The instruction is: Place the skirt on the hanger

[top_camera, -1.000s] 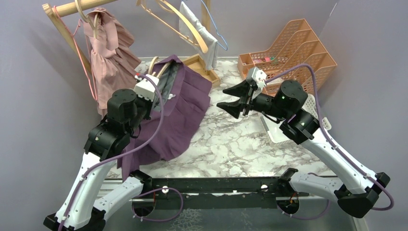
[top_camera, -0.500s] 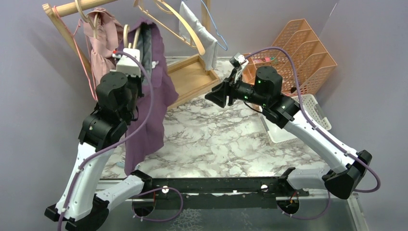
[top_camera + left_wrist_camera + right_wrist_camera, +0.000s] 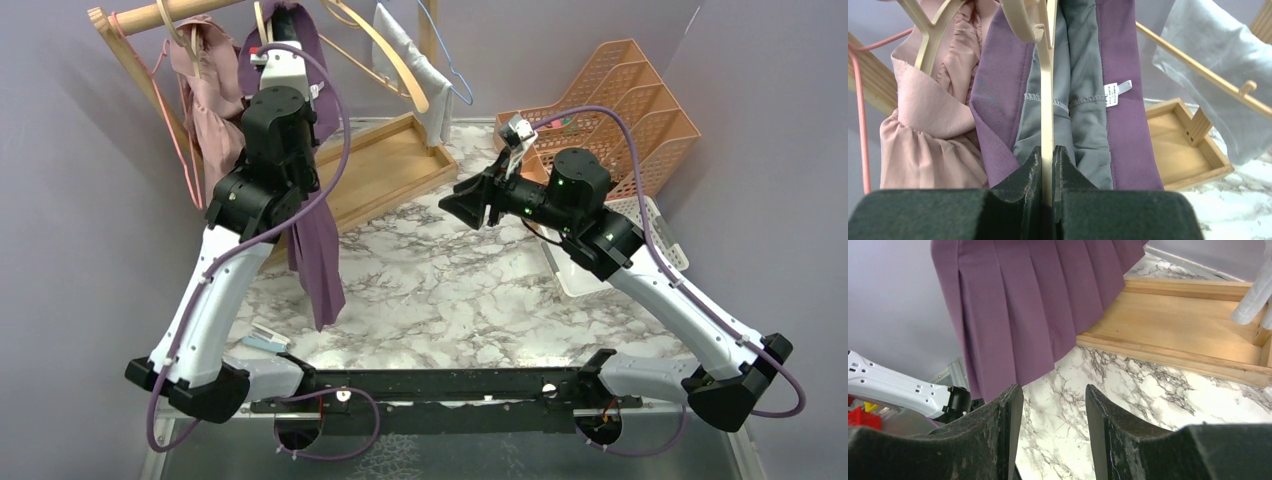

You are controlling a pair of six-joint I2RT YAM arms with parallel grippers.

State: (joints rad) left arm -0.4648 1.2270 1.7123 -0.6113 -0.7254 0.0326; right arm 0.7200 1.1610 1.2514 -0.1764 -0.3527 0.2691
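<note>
Starting at the near edge of the table (image 3: 450,300), close to the left corner: spotting a small pale blue-and-white item (image 3: 264,340) lying flat on the marble, too small to name. Moving up to mid-surface and finding the right gripper (image 3: 1053,395), jaws parted, holding nothing, hanging above the marble and aimed left toward the purple skirt (image 3: 1033,305). Seeing pleats there, hem dangling over the left side of the surface, apparently clear of the marble, just in front of the wooden tray (image 3: 390,165). Noting a white basket (image 3: 655,225) by the right edge, beside the right arm. Climbing the skirt now, up past the left arm's elbow to the waistband, grey lining and a white label showing in the left wrist view. Catching the left gripper (image 3: 1047,165) high over the far left corner, pinched tight on the cream hanger (image 3: 1047,100), waistband draped on both sides of that hanger. Cannot tell whether the hook sits over the wooden rail (image 3: 150,15). Just beside, touching the skirt, a pink garment (image 3: 933,125) on another hanger. Further right along the far edge, picking out a pale grey cloth (image 3: 415,70) hanging, and at the far right corner an orange tiered organiser (image 3: 610,100).
</note>
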